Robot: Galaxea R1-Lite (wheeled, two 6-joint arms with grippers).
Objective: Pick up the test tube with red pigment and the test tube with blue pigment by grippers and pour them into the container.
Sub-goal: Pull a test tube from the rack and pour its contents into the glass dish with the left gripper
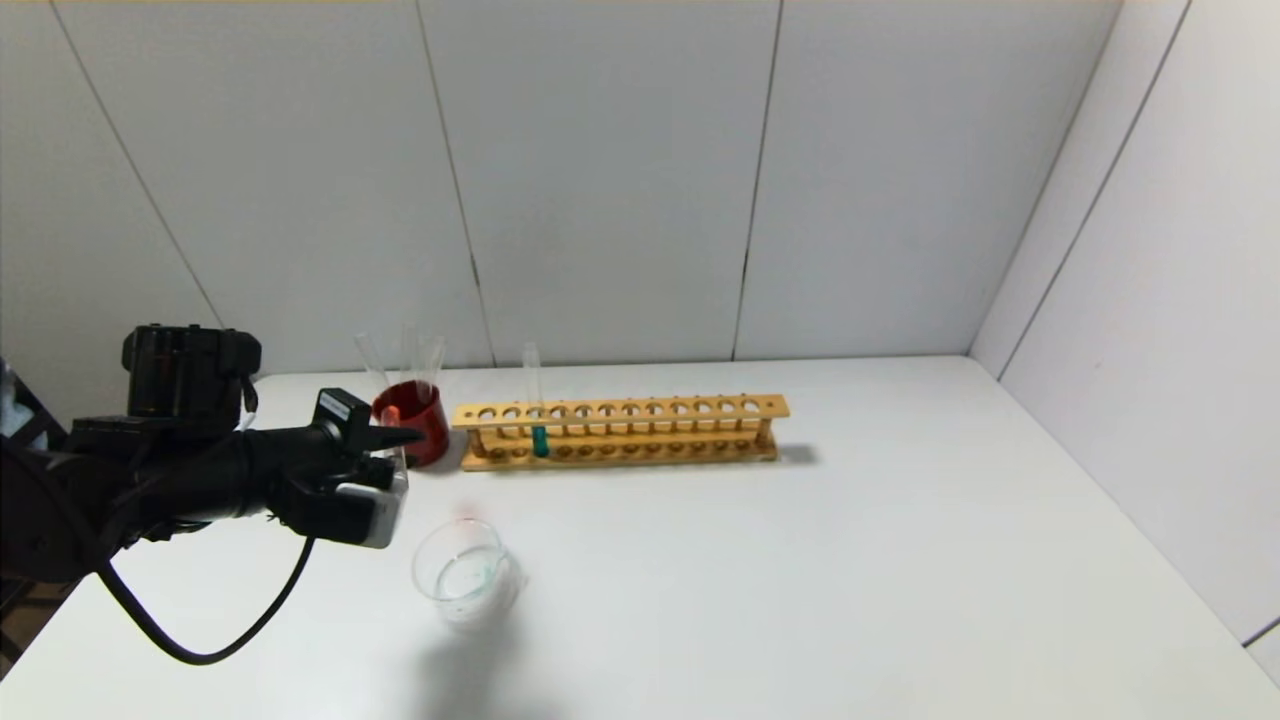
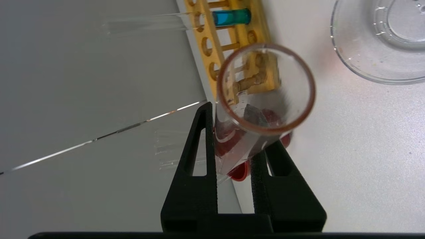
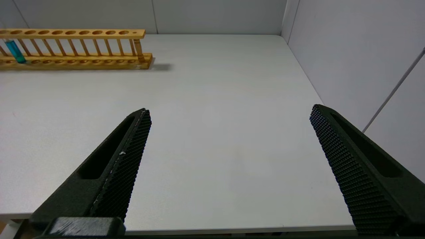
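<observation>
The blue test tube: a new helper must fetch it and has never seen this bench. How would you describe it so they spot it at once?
Look for the long yellow wooden rack near the back of the white table. The test tube with blue pigment stands upright in a hole near the rack's left end, the only tube in it. Its teal-blue liquid sets it apart from the tubes in the dark red cup beside the rack.

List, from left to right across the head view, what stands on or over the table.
Left gripper shut on the test tube with red pigment → dark red cup holding clear tubes → test tube with blue pigment standing in the wooden rack, which runs on rightward. The container sits nearer, below the cup.
</observation>
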